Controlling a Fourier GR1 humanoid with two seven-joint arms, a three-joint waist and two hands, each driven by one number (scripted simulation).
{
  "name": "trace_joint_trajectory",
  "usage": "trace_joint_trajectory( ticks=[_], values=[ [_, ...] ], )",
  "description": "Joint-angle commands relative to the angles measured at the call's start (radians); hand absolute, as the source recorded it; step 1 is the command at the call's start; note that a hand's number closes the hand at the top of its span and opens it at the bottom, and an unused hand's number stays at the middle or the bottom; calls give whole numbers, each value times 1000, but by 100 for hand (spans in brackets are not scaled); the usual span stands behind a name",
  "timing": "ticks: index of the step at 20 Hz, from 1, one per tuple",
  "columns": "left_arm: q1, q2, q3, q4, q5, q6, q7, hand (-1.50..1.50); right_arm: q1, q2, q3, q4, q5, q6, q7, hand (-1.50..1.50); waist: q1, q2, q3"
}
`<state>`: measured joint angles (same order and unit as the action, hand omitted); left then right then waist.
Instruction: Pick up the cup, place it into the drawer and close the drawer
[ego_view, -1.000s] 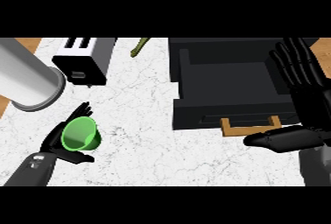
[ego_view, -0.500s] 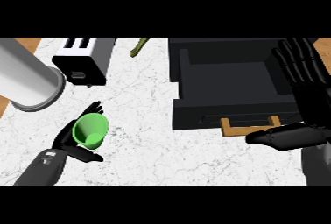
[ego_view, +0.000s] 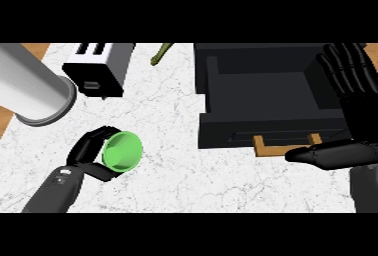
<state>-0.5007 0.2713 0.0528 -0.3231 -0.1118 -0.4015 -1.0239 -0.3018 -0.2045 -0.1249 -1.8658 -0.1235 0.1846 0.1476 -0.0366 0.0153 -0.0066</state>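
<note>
A green cup (ego_view: 122, 150) lies tipped in my left hand (ego_view: 90, 156), whose fingers and thumb curl round it, above the white marble counter at the lower left. Its mouth faces right, toward the drawer. The black drawer (ego_view: 262, 95) stands open at the upper right, its inside bare. My right hand (ego_view: 353, 115) is open at the drawer's right side, fingers up and thumb stretched left below the drawer front.
A white toaster (ego_view: 97, 67) stands at the back left, a large grey metal cylinder (ego_view: 33, 95) at the far left. A thin green item (ego_view: 161, 53) lies at the back. The marble counter (ego_view: 207, 175) stretches between cup and drawer.
My left hand has carried the cup a little to the right and up the view, toward the drawer. The right hand has stayed in place.
</note>
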Motion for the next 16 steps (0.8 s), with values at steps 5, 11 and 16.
trace_joint_trajectory(
  ticks=[5,11,16],
  values=[
    [19,-80,233,-9,169,375,-124,150,47,-14,-22,-22,-24,26,-21,-150,9,-5,2],
    [-26,-138,266,-44,226,237,-184,150,45,-35,-53,3,-59,53,-29,-150,18,-10,5],
    [-91,-147,192,-151,197,199,-45,150,32,-21,-44,1,-23,14,-5,-150,37,-17,7]
  ],
)
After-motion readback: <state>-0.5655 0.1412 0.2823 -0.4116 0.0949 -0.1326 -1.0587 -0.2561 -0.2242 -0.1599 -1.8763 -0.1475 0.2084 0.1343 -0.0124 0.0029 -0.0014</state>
